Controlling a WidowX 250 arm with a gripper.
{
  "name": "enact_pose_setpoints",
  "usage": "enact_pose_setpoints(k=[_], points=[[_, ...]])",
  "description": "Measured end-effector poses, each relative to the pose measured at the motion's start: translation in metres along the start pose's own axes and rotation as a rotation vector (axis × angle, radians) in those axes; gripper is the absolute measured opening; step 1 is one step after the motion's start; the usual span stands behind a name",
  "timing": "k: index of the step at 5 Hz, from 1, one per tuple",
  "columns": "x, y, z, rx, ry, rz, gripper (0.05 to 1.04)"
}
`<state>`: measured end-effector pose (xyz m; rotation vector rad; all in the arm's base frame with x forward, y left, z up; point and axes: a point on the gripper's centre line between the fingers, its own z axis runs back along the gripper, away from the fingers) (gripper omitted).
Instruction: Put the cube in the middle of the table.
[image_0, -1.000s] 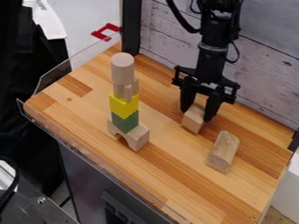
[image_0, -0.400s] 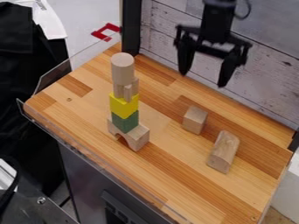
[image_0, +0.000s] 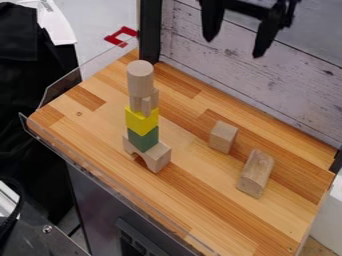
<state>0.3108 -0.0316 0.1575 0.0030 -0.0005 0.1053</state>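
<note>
At the top edge of the camera view my black gripper hangs high above the back of the table, open, its two fingers well apart and nothing between them. A plain light-wood cube rests on the wooden table, a little right of the table's centre and some way below the gripper, touching neither it nor the other blocks.
Left of the cube stands a tall stack: a wooden arch, a green block, a yellow block and a cylinder near the top. A rounded wooden block lies front-right of the cube. A whitewashed plank wall borders the back.
My gripper was down around the cube; it has risen up and away from it, its fingers now wider apart. The cube stays on the table, and the other blocks have not moved.
</note>
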Motion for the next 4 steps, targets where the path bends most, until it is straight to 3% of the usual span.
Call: enact_pose_setpoints(k=[1, 2, 3, 4], points=[[-0.019, 0.012, 0.016, 0.026, 0.018, 0.032, 0.999], [-0.031, 0.024, 0.025, 0.016, 0.002, 0.065, 0.999], [-0.038, 0.032, 0.022, 0.016, 0.029, 0.084, 0.999], [-0.039, 0.035, 0.017, -0.014, 0.043, 0.091, 0.999]])
